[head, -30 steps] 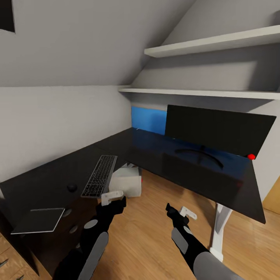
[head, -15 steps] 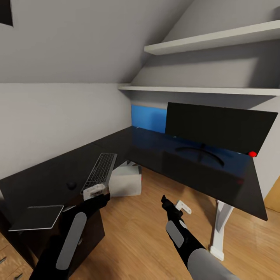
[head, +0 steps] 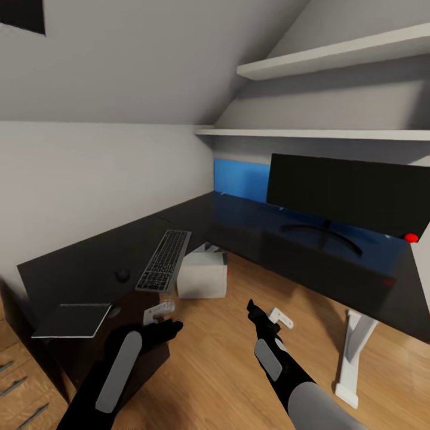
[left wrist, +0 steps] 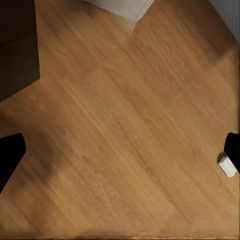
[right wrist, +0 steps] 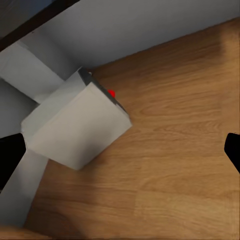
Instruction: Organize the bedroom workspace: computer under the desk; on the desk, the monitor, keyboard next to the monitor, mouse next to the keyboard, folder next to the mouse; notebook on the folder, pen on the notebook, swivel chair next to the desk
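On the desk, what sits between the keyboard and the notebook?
In the head view, the mouse sits between the keyboard and the notebook on the desk.

2 glossy black jointed arms are seen, each marked with a grey oval panel on the forearm. The left gripper (head: 160,310) and right gripper (head: 279,318) are fitted with small black fingers; the right arm's upper segment is grey.

Open floor (head: 221,352) ahead; computer (head: 202,276) blocks gap under desk (head: 251,239).
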Motion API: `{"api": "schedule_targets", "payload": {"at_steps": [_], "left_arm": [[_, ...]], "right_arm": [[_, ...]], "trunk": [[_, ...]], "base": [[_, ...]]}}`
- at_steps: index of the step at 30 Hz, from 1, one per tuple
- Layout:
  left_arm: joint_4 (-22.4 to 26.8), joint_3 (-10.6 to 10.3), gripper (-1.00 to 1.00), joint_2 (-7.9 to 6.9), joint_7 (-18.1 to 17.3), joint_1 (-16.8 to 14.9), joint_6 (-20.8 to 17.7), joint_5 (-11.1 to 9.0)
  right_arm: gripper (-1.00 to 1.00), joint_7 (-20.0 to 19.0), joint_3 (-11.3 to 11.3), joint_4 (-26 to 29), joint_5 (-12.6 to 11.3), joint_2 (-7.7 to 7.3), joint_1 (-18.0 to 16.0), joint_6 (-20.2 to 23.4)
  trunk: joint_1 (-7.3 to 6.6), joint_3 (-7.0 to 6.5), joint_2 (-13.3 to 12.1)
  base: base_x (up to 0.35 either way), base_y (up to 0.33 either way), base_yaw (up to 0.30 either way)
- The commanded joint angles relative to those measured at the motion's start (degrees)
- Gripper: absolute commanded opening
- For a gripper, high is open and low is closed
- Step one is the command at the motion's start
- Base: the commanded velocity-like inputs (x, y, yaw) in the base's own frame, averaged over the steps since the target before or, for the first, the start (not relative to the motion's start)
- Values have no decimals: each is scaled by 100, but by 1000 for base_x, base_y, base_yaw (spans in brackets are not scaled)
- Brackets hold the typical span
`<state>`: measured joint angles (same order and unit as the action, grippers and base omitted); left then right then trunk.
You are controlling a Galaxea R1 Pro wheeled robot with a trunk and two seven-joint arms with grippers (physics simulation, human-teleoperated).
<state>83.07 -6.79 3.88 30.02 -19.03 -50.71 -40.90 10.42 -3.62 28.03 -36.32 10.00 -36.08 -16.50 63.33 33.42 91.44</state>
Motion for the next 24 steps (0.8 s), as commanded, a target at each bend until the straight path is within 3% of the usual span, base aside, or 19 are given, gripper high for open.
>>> {"api": "schedule_targets", "payload": {"at_steps": [1, 8, 9, 13, 15, 18, 24], "left_arm": [[-44, -13, 100, 0, 59, -5, -7, -57], [-820, -46, 100, -1, 46, -5, 163, -46], [-1103, -57, 100, 2, 43, -5, 241, -45], [-1637, -348, 100, 20, 33, -5, 320, -51], [-1839, -592, 100, 23, 32, -5, 364, -58], [-2473, -1139, 100, 31, 31, -5, 1077, -57], [-3140, -1826, 100, 20, 30, -5, 2075, -47]], "right_arm": [[100, 32, -26, 1, -35, 0, -4, -28], [100, 36, -25, 1, -33, 0, -4, -25], [100, 38, -25, 1, -33, 0, -4, -23], [100, 38, -25, 1, -33, 0, -4, -21], [100, 38, -25, 1, -33, 0, -4, -21], [100, 36, -25, 1, -33, 0, -4, -19], [100, 37, -25, 1, -33, 0, 3, -15]], "trunk": [[22, 24, 45], [22, 24, 45], [22, 24, 45], [22, 24, 45], [22, 24, 45], [22, 24, 45], [22, 24, 45]], "base": [[0, 0, 268], [0, 0, 273], [0, 0, 275], [0, 0, 275], [0, 0, 275], [0, 0, 275], [0, 0, 274]]}}
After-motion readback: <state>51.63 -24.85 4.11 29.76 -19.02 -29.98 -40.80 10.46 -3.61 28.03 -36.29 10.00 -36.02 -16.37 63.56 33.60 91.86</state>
